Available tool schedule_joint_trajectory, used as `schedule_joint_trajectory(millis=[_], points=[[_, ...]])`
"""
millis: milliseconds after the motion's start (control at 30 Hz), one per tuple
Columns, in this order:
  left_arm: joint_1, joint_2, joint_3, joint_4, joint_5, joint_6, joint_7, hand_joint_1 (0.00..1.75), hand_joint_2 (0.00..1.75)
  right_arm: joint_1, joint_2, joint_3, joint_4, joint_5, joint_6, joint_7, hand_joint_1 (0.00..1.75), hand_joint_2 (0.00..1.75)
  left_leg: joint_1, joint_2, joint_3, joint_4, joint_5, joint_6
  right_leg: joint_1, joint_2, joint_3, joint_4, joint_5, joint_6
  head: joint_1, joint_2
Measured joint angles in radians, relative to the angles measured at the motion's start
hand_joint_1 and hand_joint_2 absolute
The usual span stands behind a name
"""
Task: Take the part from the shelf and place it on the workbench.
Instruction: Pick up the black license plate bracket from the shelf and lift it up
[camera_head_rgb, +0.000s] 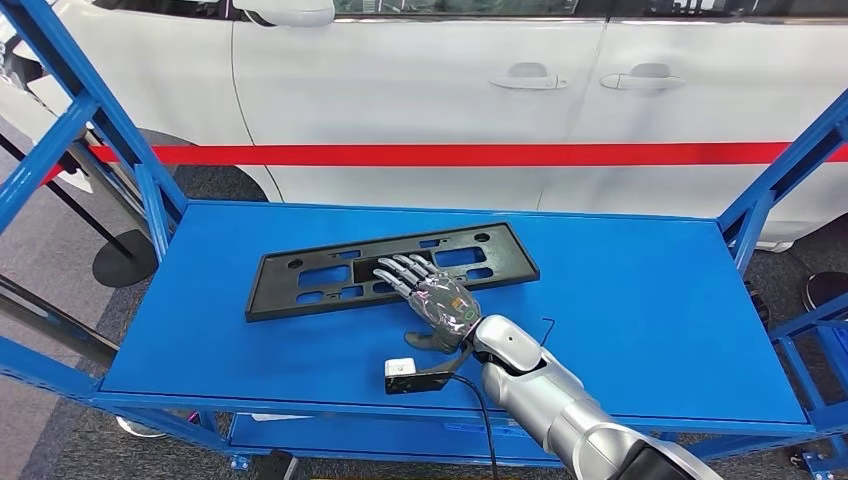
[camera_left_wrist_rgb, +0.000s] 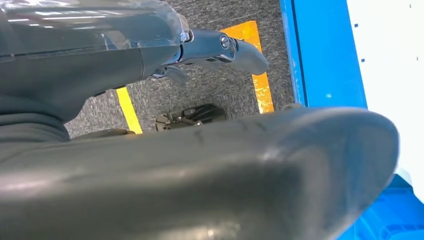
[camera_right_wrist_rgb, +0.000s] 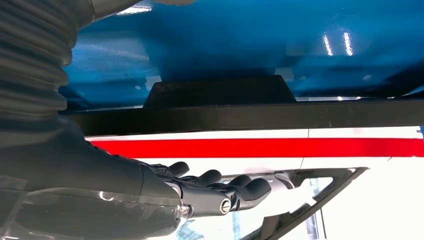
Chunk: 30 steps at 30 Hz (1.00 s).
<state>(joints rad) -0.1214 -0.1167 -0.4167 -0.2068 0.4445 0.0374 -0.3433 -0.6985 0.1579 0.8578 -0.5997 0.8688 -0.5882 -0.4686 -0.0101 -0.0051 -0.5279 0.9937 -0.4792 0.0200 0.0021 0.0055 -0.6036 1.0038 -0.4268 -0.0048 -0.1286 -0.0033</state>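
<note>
While lying flat on the blue shelf (camera_head_rgb: 640, 300), toward its far-left part, the black part (camera_head_rgb: 392, 268) stretched its long axis across, left to right, slightly skewed. Looked like a slotted rectangular frame, resting flat on the shelf's top deck. Reached by the right robot hand (camera_head_rgb: 432, 296), fingers (camera_head_rgb: 400, 270) extended and slightly spread over the part's middle, above or touching its near edge; contact could not be confirmed. Nothing pinched or held yet. Seen from the right wrist view as a dark bar (camera_right_wrist_rgb: 250, 115) against the blue deck, with the right robot hand's fingers (camera_right_wrist_rgb: 220, 185) straight and close beside one another. Lay directly ahead of that hand, so clearly the nearer of the two. Left robot hand (camera_left_wrist_rgb: 220, 47) hung low over grey floor with yellow tape marks (camera_left_wrist_rgb: 127, 110), apparently holding nothing; fingers too hidden to judge spread or curled. No containers in sight. Beyond the shelf, a white car (camera_head_rgb: 420, 90) and a red barrier band (camera_head_rgb: 480, 154). Grasp judged not yet made.
</note>
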Motion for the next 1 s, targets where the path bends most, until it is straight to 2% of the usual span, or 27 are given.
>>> schedule_joint_trajectory(millis=[167, 200, 300, 333, 400, 467, 500, 533, 600, 633, 667, 700, 733, 800, 867, 933, 967, 1000], points=[[0.000, 0.000, 0.016, 0.000, 0.022, -0.018, -0.003, 0.00, 0.00, 0.001, 0.000, -0.001, 0.000, 0.006, -0.001, 0.000, 0.00, 1.75, 0.000, 0.000, 0.000, 0.000, 0.000, 0.000, 0.000, 0.000, 0.000, 0.000, 0.000, 0.000, 0.000, 0.000], [0.000, 0.000, 0.018, 0.000, 0.024, -0.020, -0.004, 0.00, 0.00, 0.001, 0.000, -0.001, 0.000, 0.007, -0.001, 0.001, 0.00, 1.75, -0.002, 0.000, -0.002, 0.000, -0.001, 0.003, -0.002, 0.000, 0.002, 0.000, 0.004, 0.003, 0.000, 0.000], [0.000, 0.001, 0.021, 0.000, 0.024, -0.026, -0.006, 0.00, 0.00, 0.003, -0.001, -0.002, 0.000, 0.010, 0.001, 0.005, 0.00, 1.75, 0.000, 0.001, 0.014, -0.021, -0.002, 0.026, -0.005, -0.002, -0.002, 0.021, 0.018, 0.019, 0.000, 0.000], [0.000, 0.001, 0.022, 0.000, 0.022, -0.027, -0.007, 0.00, 0.00, 0.003, -0.002, -0.002, 0.000, 0.011, 0.002, 0.007, 0.00, 1.75, 0.004, 0.001, 0.025, -0.031, 0.000, 0.032, -0.006, -0.003, -0.014, 0.044, 0.009, 0.021, 0.000, 0.000], [-0.001, 0.001, 0.022, 0.000, 0.018, -0.027, -0.008, 0.00, 0.00, 0.006, -0.006, -0.003, 0.001, 0.011, 0.004, 0.011, 0.00, 1.75, 0.007, 0.002, 0.038, -0.039, 0.003, 0.034, -0.010, -0.002, -0.065, 0.133, -0.037, 0.025, 0.000, 0.000], [0.000, 0.002, 0.022, 0.000, 0.016, -0.026, -0.008, 0.00, 0.00, 0.011, -0.010, -0.004, 0.002, 0.009, 0.005, 0.012, 0.00, 1.75, 0.008, 0.002, 0.042, -0.038, -0.001, 0.030, -0.016, -0.002, -0.132, 0.241, -0.080, 0.033, 0.000, 0.000], [0.001, 0.002, 0.022, 0.000, 0.015, -0.025, -0.007, 0.00, 0.00, 0.014, -0.012, -0.006, 0.002, 0.008, 0.006, 0.012, 0.00, 1.75, 0.010, 0.002, 0.046, -0.037, -0.005, 0.025, -0.020, -0.002, -0.151, 0.265, -0.079, 0.037, 0.000, 0.000], [0.002, 0.001, 0.022, 0.000, 0.014, -0.025, -0.007, 0.00, 0.00, 0.015, -0.013, -0.007, 0.002, 0.007, 0.007, 0.012, 0.00, 1.75, 0.013, 0.001, 0.052, -0.035, -0.011, 0.019, -0.025, -0.003, -0.151, 0.250, -0.058, 0.041, 0.000, 0.000], [0.003, 0.001, 0.022, 0.000, 0.012, -0.024, -0.006, 0.00, 0.00, 0.017, -0.013, -0.010, 0.003, 0.006, 0.010, 0.011, 0.00, 1.75, 0.021, -0.001, 0.069, -0.032, -0.030, 0.004, -0.034, -0.004, -0.104, 0.138, 0.017, 0.051, 0.000, 0.000], [0.002, 0.001, 0.022, 0.000, 0.010, -0.023, -0.006, 0.00, 0.00, 0.018, -0.015, -0.011, 0.003, 0.005, 0.011, 0.011, 0.00, 1.75, 0.023, -0.002, 0.077, -0.029, -0.040, -0.004, -0.035, -0.004, -0.081, 0.080, 0.035, 0.054, 0.001, 0.000], [0.001, 0.001, 0.022, 0.000, 0.008, -0.023, -0.006, 0.00, 0.00, 0.018, -0.016, -0.012, 0.004, 0.004, 0.012, 0.010, 0.00, 1.75, 0.024, -0.002, 0.081, -0.026, -0.047, -0.012, -0.034, -0.005, -0.065, 0.037, 0.038, 0.051, 0.001, 0.000], [0.000, 0.001, 0.022, 0.000, 0.007, -0.022, -0.006, 0.00, 0.00, 0.018, -0.017, -0.013, 0.004, 0.003, 0.013, 0.010, 0.00, 1.75, 0.024, -0.003, 0.082, -0.024, -0.053, -0.018, -0.031, -0.005, -0.059, 0.016, 0.028, 0.047, 0.001, 0.000], [-0.001, 0.001, 0.022, 0.000, 0.006, -0.022, -0.006, 0.00, 0.00, 0.017, -0.018, -0.013, 0.005, 0.001, 0.013, 0.010, 0.00, 1.75, 0.024, -0.003, 0.083, -0.022, -0.055, -0.021, -0.028, -0.006, -0.061, 0.009, 0.015, 0.042, 0.001, 0.000], [-0.002, 0.001, 0.022, 0.000, 0.006, -0.022, -0.006, 0.00, 0.00, 0.017, -0.018, -0.014, 0.004, 0.001, 0.013, 0.010, 0.00, 1.75, 0.023, -0.003, 0.082, -0.021, -0.055, -0.023, -0.028, -0.007, -0.060, 0.009, 0.016, 0.036, 0.001, 0.000], [-0.001, 0.001, 0.022, 0.000, 0.006, -0.022, -0.006, 0.00, 0.00, 0.017, -0.017, -0.015, 0.002, -0.001, 0.013, 0.010, 0.00, 1.75, 0.022, -0.002, 0.085, -0.020, -0.059, -0.029, -0.027, -0.005, -0.058, 0.018, 0.021, 0.020, 0.000, 0.000], [-0.002, 0.001, 0.022, 0.000, 0.005, -0.021, -0.006, 0.00, 0.00, 0.016, -0.014, -0.017, -0.001, -0.004, 0.013, 0.010, 0.00, 1.75, 0.024, 0.001, 0.055, 0.059, -0.073, -0.040, -0.026, -0.004, -0.035, 0.019, 0.012, -0.006, 0.000, 0.000], [-0.003, 0.001, 0.022, 0.000, 0.004, -0.021, -0.006, 0.00, 0.00, 0.015, -0.013, -0.017, -0.003, -0.004, 0.014, 0.010, 0.00, 1.75, 0.025, 0.001, 0.022, 0.126, -0.091, -0.046, -0.026, -0.004, -0.021, 0.018, 0.002, -0.016, 0.000, 0.000], [-0.003, 0.001, 0.022, 0.000, 0.004, -0.020, -0.006, 0.00, 0.00, 0.015, -0.013, -0.017, -0.003, -0.005, 0.014, 0.010, 0.00, 1.75, 0.026, 0.002, -0.025, 0.202, -0.117, -0.049, -0.026, -0.005, -0.008, 0.016, -0.006, -0.022, -0.001, 0.000]])
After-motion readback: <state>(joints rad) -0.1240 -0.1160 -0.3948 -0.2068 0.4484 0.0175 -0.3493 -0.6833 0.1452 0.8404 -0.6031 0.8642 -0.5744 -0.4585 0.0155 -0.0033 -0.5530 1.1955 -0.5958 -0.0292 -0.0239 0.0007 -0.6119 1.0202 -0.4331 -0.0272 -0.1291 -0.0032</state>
